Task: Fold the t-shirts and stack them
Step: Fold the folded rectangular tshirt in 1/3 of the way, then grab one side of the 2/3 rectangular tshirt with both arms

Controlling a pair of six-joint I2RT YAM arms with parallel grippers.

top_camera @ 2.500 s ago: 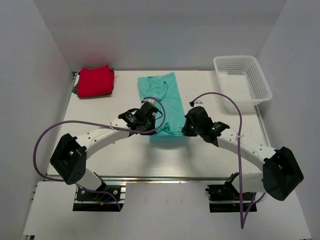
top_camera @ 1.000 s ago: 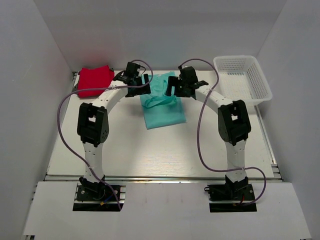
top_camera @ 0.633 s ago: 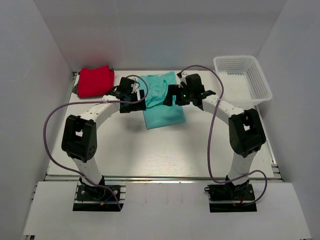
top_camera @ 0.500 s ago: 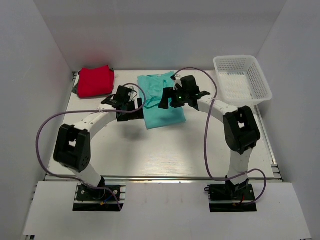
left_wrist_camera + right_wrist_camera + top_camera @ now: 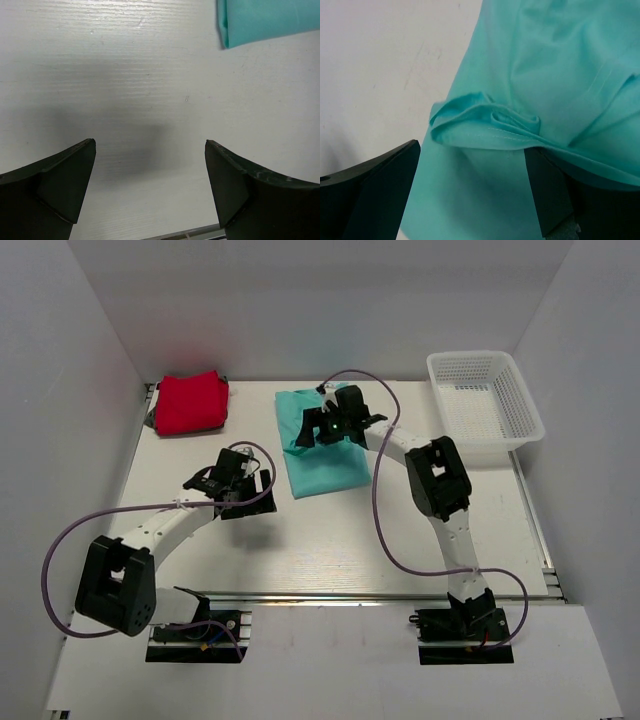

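Two and a half seconds ago had both grippers at the near end of the soft teal cloth t-shirt [image 5: 330,472]; since then let go and split up. Pulled the left gripper [image 5: 150,146] back toward the near left, off the cloth altogether, with only a teal corner showing at the top right of its wrist view. Slid the right gripper [image 5: 472,149] leftward over the shirt's far left part. Left the teal shirt as a compact rectangle at the far middle of the white table [image 5: 330,540], well apart from the bright red folded t-shirt [image 5: 190,403] in the far left corner and from the white plastic mesh basket [image 5: 480,400] at far right. Looks like a fold nearly finished, yet not tidy: shows a rumpled, curled-up hem [image 5: 485,117] directly ahead of the right gripper. Probably needs that lip smoothed or tucked before stacking with the red one. As for pose: holds the left arm low and bent, jaws spread wide over bare tabletop, gripping nothing. Has the right arm stretched far forward and angled left, jaws likewise wide apart and empty, close over the cloth; cannot tell whether touching.
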